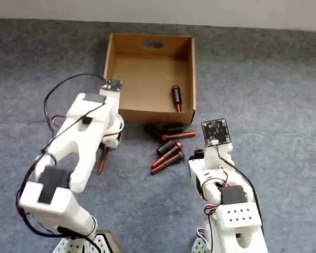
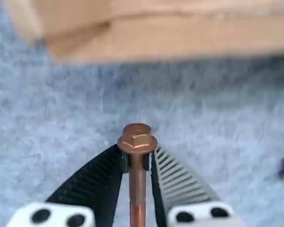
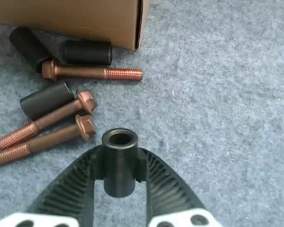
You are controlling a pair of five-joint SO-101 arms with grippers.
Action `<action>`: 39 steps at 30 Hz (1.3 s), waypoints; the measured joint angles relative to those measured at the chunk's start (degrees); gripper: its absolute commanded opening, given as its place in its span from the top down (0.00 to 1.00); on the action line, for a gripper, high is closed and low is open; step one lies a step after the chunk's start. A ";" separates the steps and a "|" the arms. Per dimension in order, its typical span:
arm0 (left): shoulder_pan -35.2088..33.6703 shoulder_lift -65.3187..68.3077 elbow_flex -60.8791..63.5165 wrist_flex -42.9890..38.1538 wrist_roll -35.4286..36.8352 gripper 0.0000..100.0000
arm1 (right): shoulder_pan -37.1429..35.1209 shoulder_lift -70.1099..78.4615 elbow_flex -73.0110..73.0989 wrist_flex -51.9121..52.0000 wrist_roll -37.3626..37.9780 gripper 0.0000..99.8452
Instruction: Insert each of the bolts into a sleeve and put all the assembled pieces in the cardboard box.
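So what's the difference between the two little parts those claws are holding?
The bolt in the left gripper is copper-coloured, slim and solid, with a hexagonal head. The sleeve in the right gripper is black, thicker and hollow, its open bore showing. Both are clamped between ribbed black jaws, one end sticking out in front.

high view: fixed above, far, looking down over cardboard box (image 1: 155,115).
left wrist: low, close, facing box wall.
right wrist: low, close; shares loose bolts (image 3: 47,119) with high.
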 measured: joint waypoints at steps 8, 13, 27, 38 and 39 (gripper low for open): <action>-0.79 -2.90 9.32 -7.74 -8.70 0.91 | 0.00 0.00 0.00 0.00 0.00 0.99; -0.88 -3.16 9.67 -8.70 -8.97 0.90 | 0.00 0.00 0.00 0.00 0.00 0.99; -0.88 -3.16 8.09 -6.07 -8.97 0.80 | 0.00 0.00 0.00 0.00 0.00 0.99; -1.41 -3.16 6.51 -3.96 -9.32 0.80 | 0.00 0.00 0.35 0.00 0.00 0.99; -2.02 -3.16 6.51 -3.96 -9.32 0.81 | 0.00 0.00 0.44 0.00 0.00 0.99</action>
